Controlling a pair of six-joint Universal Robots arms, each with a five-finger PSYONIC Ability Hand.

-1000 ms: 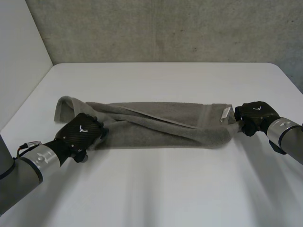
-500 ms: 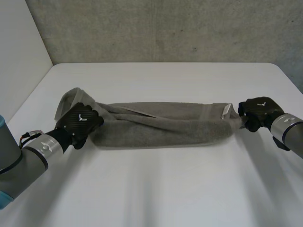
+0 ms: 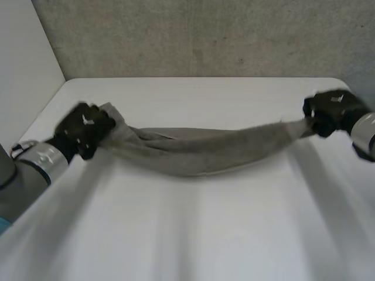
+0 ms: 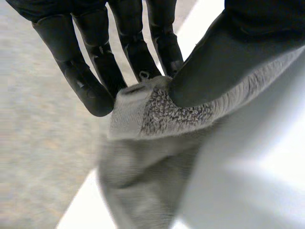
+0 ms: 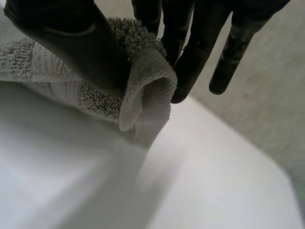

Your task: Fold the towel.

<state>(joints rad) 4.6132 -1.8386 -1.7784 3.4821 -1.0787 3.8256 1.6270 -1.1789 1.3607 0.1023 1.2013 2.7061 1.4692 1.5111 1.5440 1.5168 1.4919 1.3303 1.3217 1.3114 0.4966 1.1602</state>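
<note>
- Grey terry towel (image 3: 193, 153), soft and quite limp: it hangs as a bunched rope between my two hands and bellies down toward the white table (image 3: 193, 234). I cannot tell whether its lowest part rests on the table.
- I judge it light, and the looped pile should give good grip, so slipping is a small worry. It has no stiffness, so any part I do not hold will droop and crumple.
- The ends are the sensible places to hold it, best at the hemmed edge, where the cloth is firmer.
- My left hand (image 3: 85, 126) is closed on one end. The thumb pins a doubled bit of hem against the fingers (image 4: 90, 90), and the rest of the cloth falls away below the fingertips.
- My right hand (image 3: 329, 111) grips the other end. The thumb presses a rolled edge against the fingers (image 5: 190, 57), and the cloth curls over just at their tips.
- My hands are well apart, off the table, and the towel spans the whole gap from one pinch to the other.
</note>
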